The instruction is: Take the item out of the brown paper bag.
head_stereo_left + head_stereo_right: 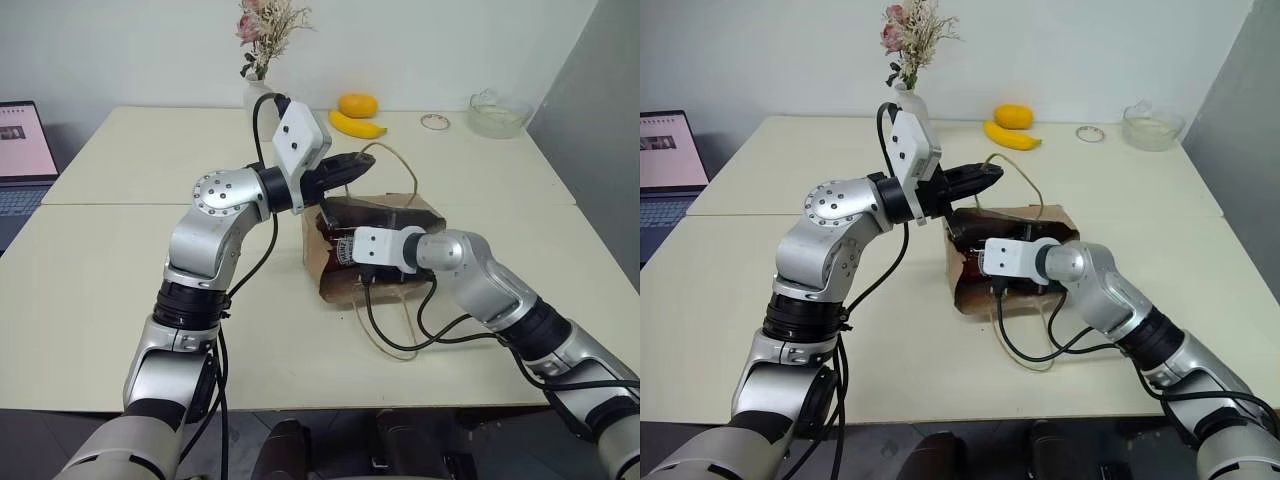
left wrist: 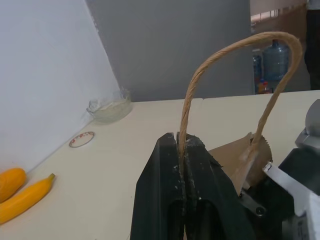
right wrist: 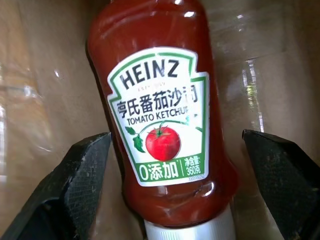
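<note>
Inside the brown paper bag [image 1: 400, 215], the open right tool [image 3: 175, 180] straddles the ketchup bottle [image 3: 160, 115]; left tool [image 2: 182, 160] pinches its handle [image 2: 225, 55].

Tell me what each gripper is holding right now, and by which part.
The left gripper is shut on the brown paper bag, pinching its string handle. The right gripper holds nothing: its open jaws flank the ketchup bottle inside the bag.

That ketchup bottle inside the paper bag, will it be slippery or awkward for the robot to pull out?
Probably a bit slippery: the ketchup bottle looks glossy, with highlights on its red plastic. It looks full, so likely heavy for its size. Its rounded body might roll or twist between the open right fingers that flank it.
</note>
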Available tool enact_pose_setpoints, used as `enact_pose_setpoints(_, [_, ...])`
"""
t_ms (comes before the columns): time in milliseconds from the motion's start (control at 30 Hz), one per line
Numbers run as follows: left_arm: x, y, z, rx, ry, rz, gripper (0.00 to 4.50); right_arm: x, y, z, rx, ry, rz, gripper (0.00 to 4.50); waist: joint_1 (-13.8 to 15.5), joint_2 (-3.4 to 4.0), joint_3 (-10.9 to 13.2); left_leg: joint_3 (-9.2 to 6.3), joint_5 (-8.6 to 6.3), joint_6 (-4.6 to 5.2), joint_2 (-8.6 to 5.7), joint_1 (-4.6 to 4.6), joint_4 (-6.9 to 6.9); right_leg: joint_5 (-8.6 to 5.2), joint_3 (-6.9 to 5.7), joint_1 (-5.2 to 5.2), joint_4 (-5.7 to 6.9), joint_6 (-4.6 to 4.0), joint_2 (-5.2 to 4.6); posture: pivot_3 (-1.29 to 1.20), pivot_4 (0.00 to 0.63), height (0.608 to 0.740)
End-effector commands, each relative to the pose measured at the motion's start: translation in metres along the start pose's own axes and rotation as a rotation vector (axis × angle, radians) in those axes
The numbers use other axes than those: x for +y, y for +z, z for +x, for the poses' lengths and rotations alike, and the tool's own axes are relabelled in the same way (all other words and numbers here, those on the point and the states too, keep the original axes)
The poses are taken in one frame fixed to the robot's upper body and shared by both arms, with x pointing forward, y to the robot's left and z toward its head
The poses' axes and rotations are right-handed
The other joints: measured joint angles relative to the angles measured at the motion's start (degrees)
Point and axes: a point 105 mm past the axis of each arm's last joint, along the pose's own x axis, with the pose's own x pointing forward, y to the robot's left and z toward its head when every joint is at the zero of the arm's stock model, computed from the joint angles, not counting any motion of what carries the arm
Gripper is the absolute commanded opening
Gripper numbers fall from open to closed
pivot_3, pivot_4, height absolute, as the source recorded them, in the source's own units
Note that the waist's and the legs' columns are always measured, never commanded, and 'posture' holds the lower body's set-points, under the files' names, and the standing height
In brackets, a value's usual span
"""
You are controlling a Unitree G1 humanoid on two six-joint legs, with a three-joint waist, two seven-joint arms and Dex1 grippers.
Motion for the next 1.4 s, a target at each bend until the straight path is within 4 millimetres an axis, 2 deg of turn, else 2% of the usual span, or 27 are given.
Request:
enact_pose_setpoints(33, [0.001,0.017,-0.001,-0.05,0.004,0.037,0.0,-0.005,0.005,0.003,0.0,0.022,-0.067,4.39,0.0,0.0,0.0,0.0,0.0,0.0,0.0,0.0,0.0,0.0,0.0,0.0,0.0,0.0,0.0,0.0,0.15,0.74])
enact_pose_setpoints(167, [0.001,0.017,0.0,-0.048,0.003,0.037,0.0,-0.002,-0.003,0.012,0.035,0.088,-0.097,4.39,-0.02,0.0,0.0,0.01,0.0,0.0,0.0,0.01,0.0,0.0,0.0,0.0,0.01,-0.01,0.0,0.0,0.15,0.74])
enact_pose_setpoints(433, [0.001,0.014,-0.002,-0.041,0.011,0.037,0.0,-0.008,-0.021,0.031,0.11,0.118,-0.122,4.39,-0.49,0.0,0.0,0.0,0.0,0.0,0.0,0.06,0.0,0.01,0.01,0.04,0.05,-0.02,-0.01,0.0,0.15,0.74])
enact_pose_setpoints(533, [0.002,0.012,-0.004,-0.035,0.018,0.039,0.0,-0.008,-0.02,0.033,0.098,0.119,-0.14,3.82,-0.75,0.0,0.0,0.01,0.0,0.0,0.0,0.14,0.0,0.02,0.03,0.08,0.09,-0.03,-0.02,0.0,0.15,0.74])
enact_pose_setpoints(600, [0.003,0.011,-0.005,-0.028,0.023,0.041,0.0,-0.011,-0.017,0.032,0.078,0.104,-0.16,3.25,-0.84,0.0,0.0,0.01,0.0,0.0,0.0,0.15,0.0,0.02,0.04,0.07,0.14,-0.03,-0.03,0.0,0.15,0.74])
enact_pose_setpoints(667, [0.005,0.009,-0.007,-0.02,0.029,0.043,0.0,-0.017,-0.012,0.029,0.047,0.078,-0.169,3.16,-0.86,0.0,0.0,0.0,0.0,0.0,0.0,0.16,0.0,0.02,0.03,0.07,0.16,-0.03,-0.02,0.0,0.15,0.74])
enact_pose_setpoints(733, [0.008,0.006,-0.008,-0.008,0.038,0.047,0.0,-0.022,-0.005,0.023,0.007,0.06,-0.181,3.16,-0.85,0.0,0.0,-0.01,0.0,0.0,0.0,0.14,0.0,0.02,0.02,0.05,0.16,-0.03,-0.02,0.0,0.15,0.74])
enact_pose_setpoints(867, [0.018,0.0,-0.009,0.021,0.077,0.07,0.0,-0.034,0.019,-0.002,-0.143,0.032,-0.173,3.16,-0.8,0.03,0.02,-0.05,0.0,0.0,0.0,0.02,0.0,0.02,-0.01,0.0,0.11,-0.04,-0.03,0.0,0.15,0.74])
enact_pose_setpoints(1067, [0.021,-0.005,-0.008,0.04,0.077,0.091,0.0,-0.036,0.052,-0.035,-0.368,0.066,-0.156,3.16,-0.82,0.04,0.03,-0.03,0.0,0.0,0.01,-0.01,-0.02,0.05,0.0,-0.06,0.09,-0.08,-0.03,0.0,0.15,0.74])
enact_pose_setpoints(1400, [0.031,-0.012,-0.009,0.088,0.128,0.099,0.0,-0.027,0.076,-0.092,-0.586,0.224,-0.092,3.16,-0.77,0.05,0.04,-0.07,0.0,0.0,0.0,0.0,0.0,0.02,-0.04,-0.02,0.1,-0.03,-0.04,0.0,0.15,0.74])
